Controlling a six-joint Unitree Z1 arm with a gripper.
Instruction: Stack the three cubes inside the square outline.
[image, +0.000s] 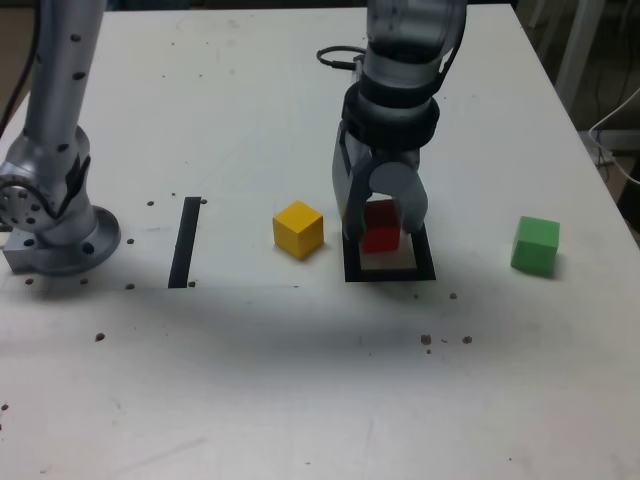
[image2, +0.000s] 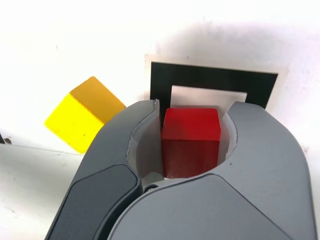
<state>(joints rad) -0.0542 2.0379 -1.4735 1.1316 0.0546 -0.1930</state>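
white table (image: 300, 400), kinda speckled, has a yellow cube (image: 298, 229), green cube (image: 535, 245), tape square (image: 390, 268), black strip (image: 185, 241) and the arm's base (image: 60, 245) on it

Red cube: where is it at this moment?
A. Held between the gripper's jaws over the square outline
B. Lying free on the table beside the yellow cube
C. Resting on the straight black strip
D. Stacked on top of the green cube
A: the wrist view shows the red cube clamped in the gripper, with the square outline right under it in the exterior view.
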